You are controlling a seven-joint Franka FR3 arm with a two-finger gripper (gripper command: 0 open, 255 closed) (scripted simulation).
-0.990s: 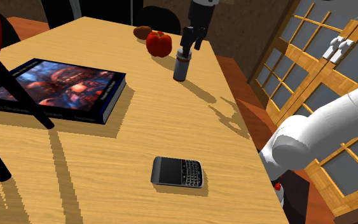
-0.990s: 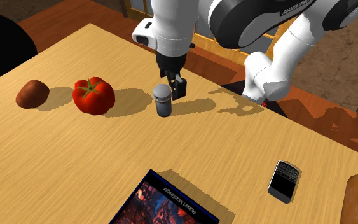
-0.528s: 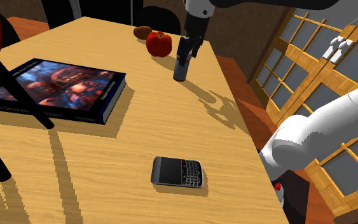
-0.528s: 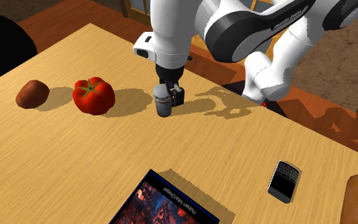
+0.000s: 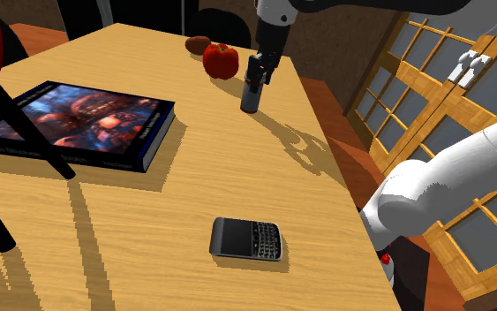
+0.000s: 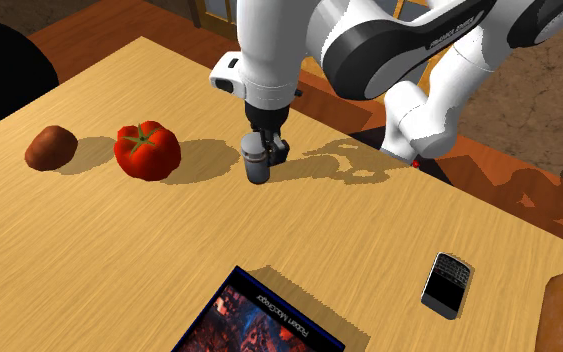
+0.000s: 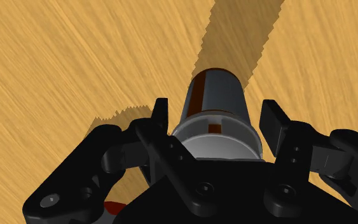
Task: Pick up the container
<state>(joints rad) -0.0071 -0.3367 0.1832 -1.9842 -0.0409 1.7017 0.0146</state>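
Spreading across most of the shoulder view, the pale wooden counter (image 5: 237,177) carries everything here. The white arm (image 6: 269,50) comes down over its far part, wrist pointing straight at the surface. In the shoulder view a thick book (image 5: 70,119) with a dark blue, picture-printed cover lies flat at 10 o'clock from the phone (image 5: 246,238), a black handset with a keypad that rests face up near the counter's close edge. A red tomato (image 5: 221,60) sits at 11 o'clock from the container, near it but apart.

The jaws are released: in the wrist view the two black fingers (image 7: 160,116) stand on either side of the container (image 7: 215,102), close to its wall, and I cannot see either one pressing on it. The container is a small grey cylinder with a brown stripe down its side. It stands upright on the counter at 12 o'clock from the phone in the shoulder view, well apart from it. A small brown lump (image 5: 198,44) lies just beside the tomato, at its 10 o'clock.
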